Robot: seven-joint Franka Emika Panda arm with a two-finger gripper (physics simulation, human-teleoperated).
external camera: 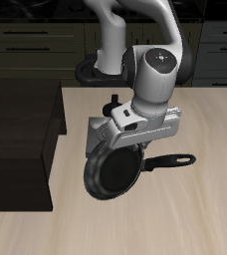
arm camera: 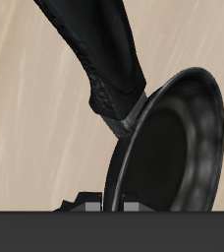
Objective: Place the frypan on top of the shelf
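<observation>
**Frypan Held Tilted Above the Table, Beside the Shelf**

While the gripper (external camera: 126,142) hangs over the light wooden table (external camera: 185,219), the frypan (external camera: 113,171) sits tilted beneath it, its round black bowl facing the camera in the exterior view and its long handle (external camera: 170,160) pointing away from the shelf (external camera: 21,139). The gripper appears closed on the frypan's rim near the base of the handle, though its fingertips are hidden in the exterior view. In the wrist view the frypan (arm camera: 173,148) stands almost on edge, handle (arm camera: 94,44) stretching across the wood grain. The shelf, dark and boxy, stands just beside the frypan, its flat top bare. Dark drawer cabinets (external camera: 46,45) line the back.
</observation>
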